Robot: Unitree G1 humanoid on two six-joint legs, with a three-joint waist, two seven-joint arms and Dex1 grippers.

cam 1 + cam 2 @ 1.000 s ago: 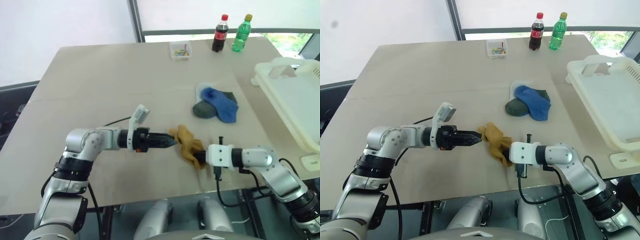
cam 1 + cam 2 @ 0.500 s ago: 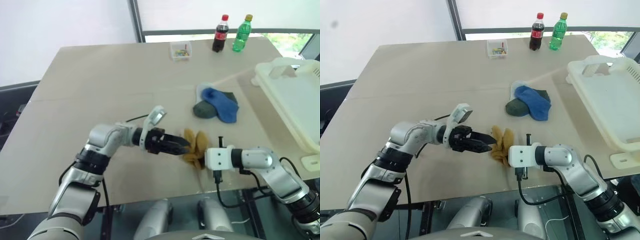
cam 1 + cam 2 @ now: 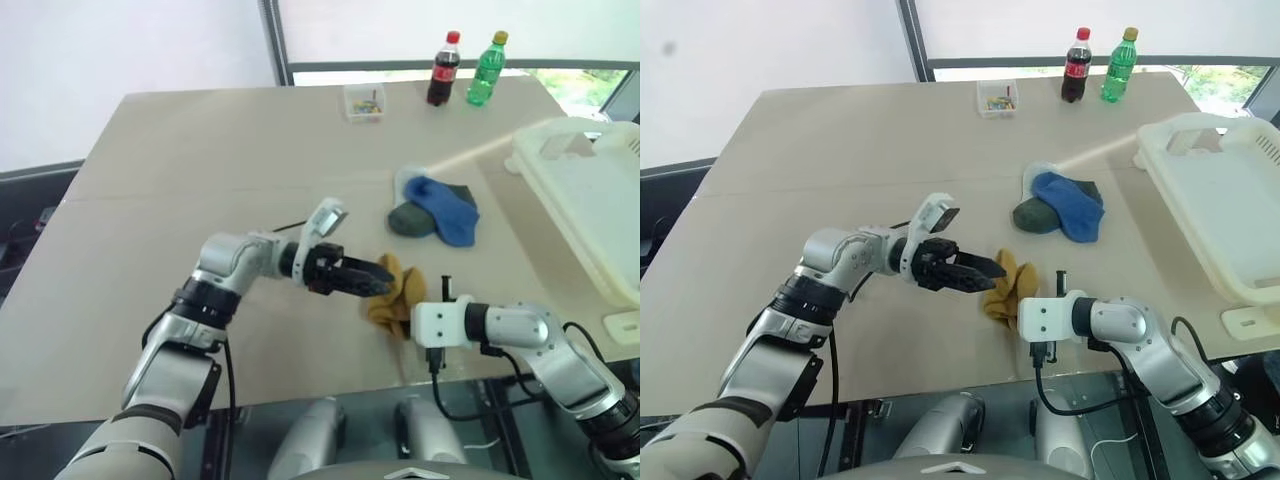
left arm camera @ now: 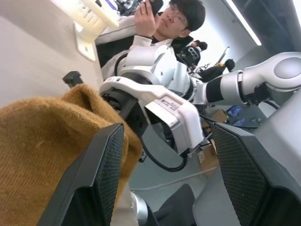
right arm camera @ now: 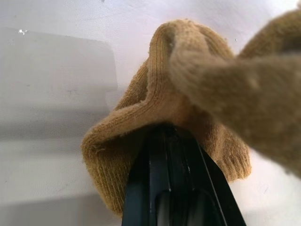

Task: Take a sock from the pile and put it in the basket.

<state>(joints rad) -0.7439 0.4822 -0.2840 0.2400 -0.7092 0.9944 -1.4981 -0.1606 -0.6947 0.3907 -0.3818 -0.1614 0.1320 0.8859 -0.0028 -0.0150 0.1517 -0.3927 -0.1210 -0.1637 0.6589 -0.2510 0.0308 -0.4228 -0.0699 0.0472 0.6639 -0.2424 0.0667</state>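
A mustard sock (image 3: 397,292) lies bunched near the table's front edge, apart from the pile (image 3: 436,209) of blue, dark grey-green and pale socks further back. My right gripper (image 5: 165,130) is shut on the mustard sock's near end, with the fabric folded over its fingertips. From the left, my left gripper (image 3: 376,284) points level at the sock with its fingers (image 4: 104,179) open. The sock (image 4: 47,155) bulges against one finger and only its edge reaches into the gap. The cream-white basket (image 3: 585,205) stands at the table's right edge.
Two drink bottles (image 3: 442,68) (image 3: 485,68) and a small clear box (image 3: 363,101) stand at the table's far edge. Beyond my right arm, the left wrist view shows a person (image 4: 162,28) holding a phone. The table's front edge runs just below both grippers.
My left arm has swung right and turned, bringing its gripper closer against the mustard sock. The sock has bunched up toward the right gripper, which has stayed in place.
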